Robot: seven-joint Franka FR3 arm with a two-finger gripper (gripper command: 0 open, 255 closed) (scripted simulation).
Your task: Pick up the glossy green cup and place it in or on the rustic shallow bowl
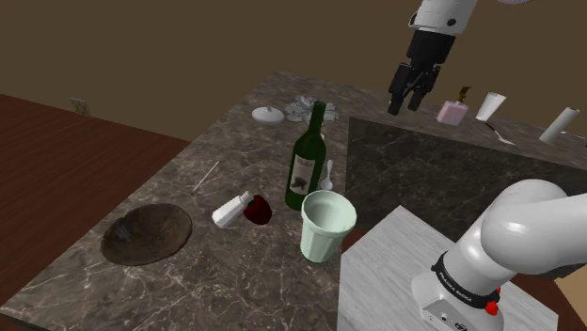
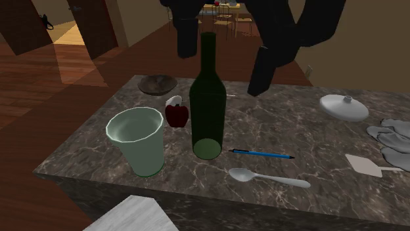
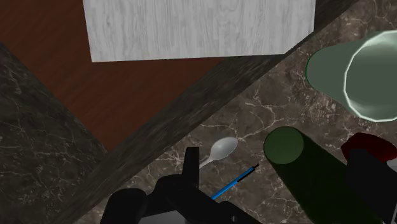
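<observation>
Near the lower middle of the shoulder view, the pale green cup (image 1: 326, 226) stands upright on the dark marble tabletop (image 1: 235, 282), close to the edge that faces the white stand (image 1: 395, 268). Its mouth is open, and its glossy inner wall shows pale and bare.

Just beside it, up and to the left, a dark green wine bottle (image 1: 308, 160) stands upright with a label on its body. I cannot tell what it holds.

At the lower left of that view lies the shallow brown bowl (image 1: 146, 233), well apart from the cup, its rough inner face bare. Between bowl and cup a small white bottle (image 1: 231, 210) lies on its side, with a dark red object (image 1: 257, 212) just beside it.

A white spoon (image 2: 269, 178) and a blue pen (image 2: 261, 154) lie at the lower middle of the second exterior view. A white lid (image 2: 344, 107) and a grey cloth (image 2: 394, 138) lie toward its right edge.

At the upper right of the shoulder view the 2 black fingers (image 1: 396, 102) hang high above the tabletop, spread apart and grasping nothing, well apart from the cup. In the wrist view the wine bottle's base lies between them, untouched, with the cup's rim beyond it.
</observation>
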